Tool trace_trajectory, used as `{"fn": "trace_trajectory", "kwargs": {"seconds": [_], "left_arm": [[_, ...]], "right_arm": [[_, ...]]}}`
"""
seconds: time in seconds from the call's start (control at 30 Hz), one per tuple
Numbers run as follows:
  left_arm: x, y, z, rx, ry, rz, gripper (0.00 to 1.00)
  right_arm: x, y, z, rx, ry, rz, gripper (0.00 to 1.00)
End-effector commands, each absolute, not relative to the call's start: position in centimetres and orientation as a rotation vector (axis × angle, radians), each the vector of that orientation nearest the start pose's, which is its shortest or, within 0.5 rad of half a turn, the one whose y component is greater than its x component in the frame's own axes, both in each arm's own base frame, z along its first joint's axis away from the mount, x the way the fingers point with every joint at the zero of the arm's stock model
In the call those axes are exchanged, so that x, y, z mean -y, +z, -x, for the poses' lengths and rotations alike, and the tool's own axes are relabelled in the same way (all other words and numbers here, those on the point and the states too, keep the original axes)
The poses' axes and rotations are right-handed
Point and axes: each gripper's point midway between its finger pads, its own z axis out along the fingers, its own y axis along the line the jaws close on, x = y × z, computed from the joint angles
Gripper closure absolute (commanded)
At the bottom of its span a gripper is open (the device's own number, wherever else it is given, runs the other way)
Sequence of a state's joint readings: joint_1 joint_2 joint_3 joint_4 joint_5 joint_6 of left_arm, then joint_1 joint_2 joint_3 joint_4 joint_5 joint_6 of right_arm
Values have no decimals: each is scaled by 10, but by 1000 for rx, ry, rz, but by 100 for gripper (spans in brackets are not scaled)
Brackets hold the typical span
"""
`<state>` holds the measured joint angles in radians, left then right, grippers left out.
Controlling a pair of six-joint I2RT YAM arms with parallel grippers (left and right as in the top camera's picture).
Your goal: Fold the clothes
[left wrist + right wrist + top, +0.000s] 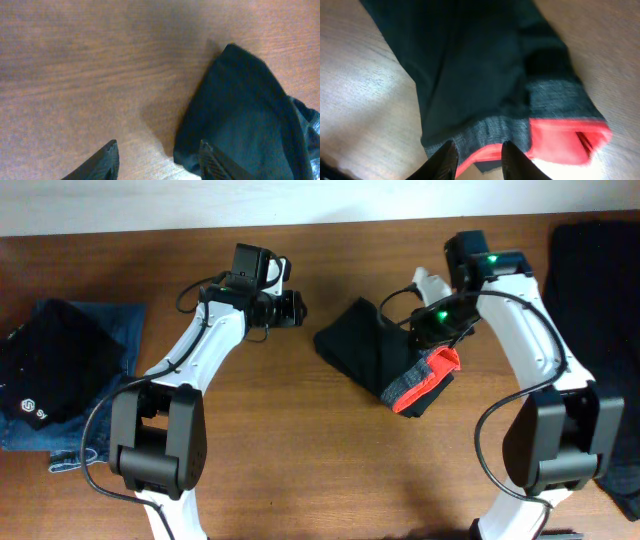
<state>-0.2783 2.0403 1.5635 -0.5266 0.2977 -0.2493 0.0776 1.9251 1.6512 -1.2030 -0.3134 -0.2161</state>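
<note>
No word, brand or number can be read in any view. The only marking is a small white emblem printed on the black garment at the left edge of the overhead frame, too small to make out.

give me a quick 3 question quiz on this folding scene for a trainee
1. True or false: the left gripper is open with table and a corner of the black trousers showing between its fingers.
2. The waistband of the black trousers has an edge of which colour? A blue, B red-orange, C green.
3. What lies on top of the blue jeans?
Key: 1 true; 2 B; 3 a black garment.
</note>
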Motion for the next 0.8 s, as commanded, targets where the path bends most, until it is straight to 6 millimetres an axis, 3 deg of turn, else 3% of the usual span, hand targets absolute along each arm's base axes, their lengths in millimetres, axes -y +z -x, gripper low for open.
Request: {"fn": "trace_trajectory", "kwargs": {"seconds": [0.0, 0.23, 0.37, 0.5, 0.63, 0.77], "left_arm": [[187, 89, -489, -2580, -565, -159, 42], [191, 92, -502, -2520, -574, -168, 34], [208, 81, -504, -2507, -663, -211, 32], [226, 63, -503, -2509, -753, -232, 30], [246, 51, -498, -2498, -854, -289, 30], [262, 53, -495, -2470, -902, -334, 27]], "right_arm": [[-98, 86, -369, -2997, 532, 564, 66], [-98, 36, -344, -3102, 547, 569, 66], [-82, 16, -337, -3164, 406, 497, 66], [-68, 10, -335, -3203, 272, 430, 65], [-67, 10, -335, -3203, 269, 430, 65], [-68, 10, -335, -3204, 270, 430, 65]]}}
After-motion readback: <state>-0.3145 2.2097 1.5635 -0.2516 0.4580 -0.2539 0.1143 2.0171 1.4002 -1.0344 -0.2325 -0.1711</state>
